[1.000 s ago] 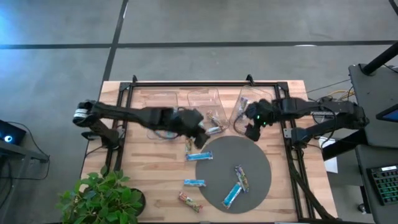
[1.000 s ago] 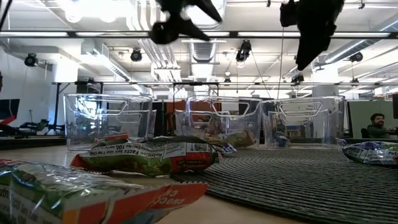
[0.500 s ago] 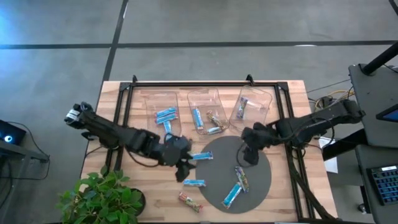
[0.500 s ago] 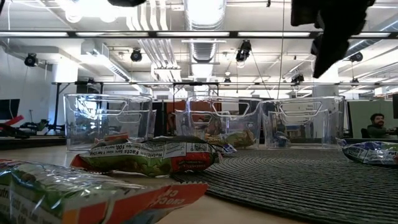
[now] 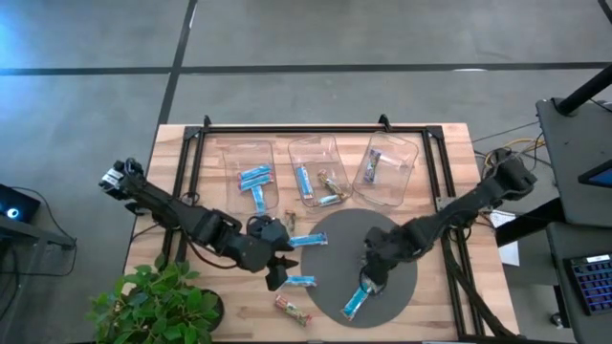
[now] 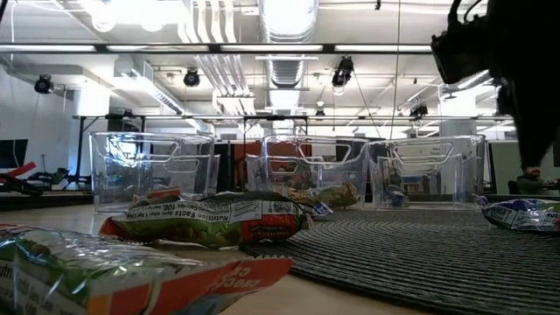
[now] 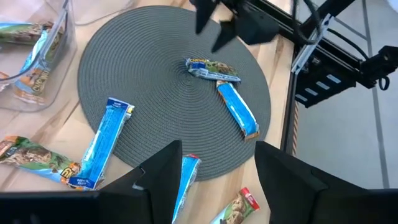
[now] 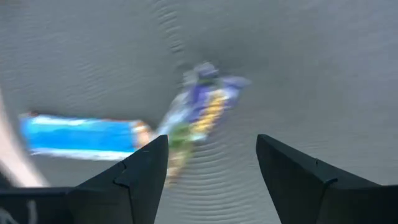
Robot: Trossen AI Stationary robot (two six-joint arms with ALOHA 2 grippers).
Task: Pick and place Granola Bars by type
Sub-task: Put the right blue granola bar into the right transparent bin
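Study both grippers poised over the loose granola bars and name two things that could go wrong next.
1. The right gripper, open, hovers over a multicoloured bar whose end touches a blue bar on the round mat; closing could catch or nudge both.
2. The left gripper, open, is above another blue bar near the mat's edge, with a red-ended bar close by; a sloppy descent might knock either.

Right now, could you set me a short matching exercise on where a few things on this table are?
Things:
1. left gripper
2. right gripper
3. blue bar
4. right-hand bin

Places:
a. holds one multicoloured bar
b. above the multicoloured bar on the mat
c. over bare wood beside a blue bar
d. on the round grey mat, near its edge

Pairs: 1-c, 2-b, 3-d, 4-a
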